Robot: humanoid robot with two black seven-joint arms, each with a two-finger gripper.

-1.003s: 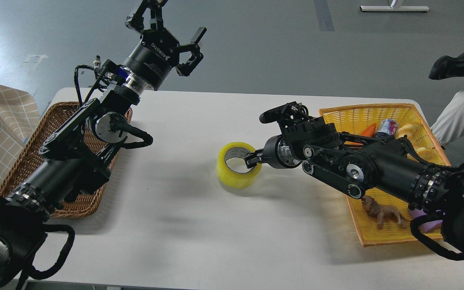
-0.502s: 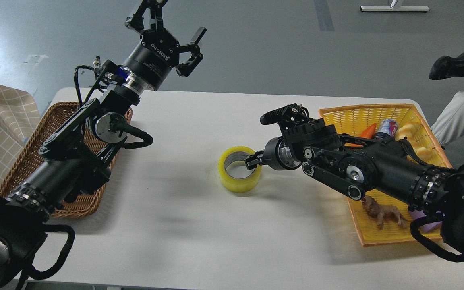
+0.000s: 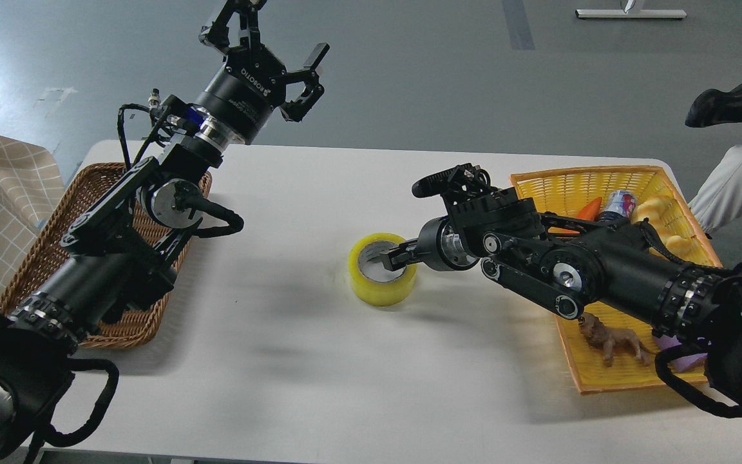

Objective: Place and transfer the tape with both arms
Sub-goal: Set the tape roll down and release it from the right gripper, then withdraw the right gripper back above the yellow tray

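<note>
The yellow tape [image 3: 371, 290] rests on the white table [image 3: 294, 361] near its middle, with the pale core facing up. My right gripper [image 3: 398, 258] reaches in from the right. One black fingertip [image 3: 386, 260] sits inside the core by the roll's right wall, and a black part of the wrist sticks out above, away from the roll. The far side of the grip is hidden, so I cannot tell whether it still clamps the wall. My left gripper [image 3: 274, 51] is raised high beyond the table's far left edge, fingers spread and empty.
A brown wicker basket [image 3: 36, 264] lies under my left arm at the table's left. A yellow basket [image 3: 577, 187] at the right holds a can [image 3: 619, 203], an orange carrot toy [image 3: 591, 207], a yellowish toy [image 3: 651, 209] and a brown animal figure [image 3: 612, 341]. A person's leg [image 3: 735, 183] is at the far right.
The tape went from tilted to lying flat on the table. My right gripper's fingertip moved left, further into the core. The left arm stayed still.
</note>
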